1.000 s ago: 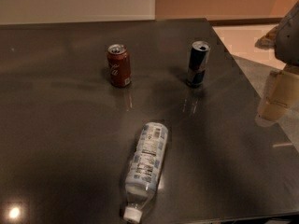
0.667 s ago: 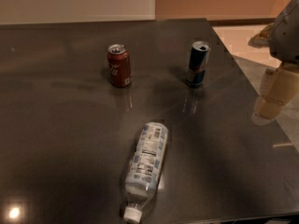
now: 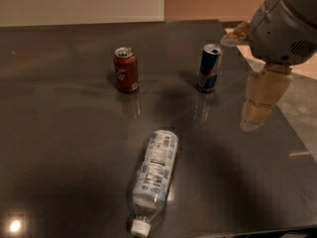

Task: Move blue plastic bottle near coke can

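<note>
We noted the pincer [image 3: 255, 114] at frame right, open and empty; blue plastic bottle [image 3: 154, 175] lay lower centre, coke can [image 3: 126, 69] upper left.

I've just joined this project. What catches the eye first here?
A clear bottle lies on its side near the front edge of the table, cap toward the camera. Behind it stand a red can, left, and a slim blue can, right. The gripper hangs at the right, above the table.
</note>
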Controlling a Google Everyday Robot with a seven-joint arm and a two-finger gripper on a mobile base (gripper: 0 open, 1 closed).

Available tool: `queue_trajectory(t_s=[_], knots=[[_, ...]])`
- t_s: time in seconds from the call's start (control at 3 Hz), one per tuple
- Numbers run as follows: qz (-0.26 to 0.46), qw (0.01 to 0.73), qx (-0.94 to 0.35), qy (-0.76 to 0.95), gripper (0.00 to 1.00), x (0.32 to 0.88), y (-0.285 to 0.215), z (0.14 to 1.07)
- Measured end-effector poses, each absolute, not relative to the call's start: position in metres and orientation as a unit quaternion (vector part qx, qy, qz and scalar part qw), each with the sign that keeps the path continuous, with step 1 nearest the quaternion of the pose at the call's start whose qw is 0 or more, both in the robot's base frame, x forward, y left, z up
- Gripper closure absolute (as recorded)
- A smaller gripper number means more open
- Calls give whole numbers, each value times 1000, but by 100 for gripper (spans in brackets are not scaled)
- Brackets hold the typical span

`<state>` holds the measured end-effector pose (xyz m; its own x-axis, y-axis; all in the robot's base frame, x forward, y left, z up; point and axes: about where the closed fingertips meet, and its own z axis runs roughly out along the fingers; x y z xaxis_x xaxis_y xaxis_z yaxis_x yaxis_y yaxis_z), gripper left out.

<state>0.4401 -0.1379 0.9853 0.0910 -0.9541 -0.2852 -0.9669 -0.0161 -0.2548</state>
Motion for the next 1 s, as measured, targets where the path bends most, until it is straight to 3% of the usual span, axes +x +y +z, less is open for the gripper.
queue_trajectory(t_s=[1.0], knots=[[36,162,-879,446,0,401,-35,955]])
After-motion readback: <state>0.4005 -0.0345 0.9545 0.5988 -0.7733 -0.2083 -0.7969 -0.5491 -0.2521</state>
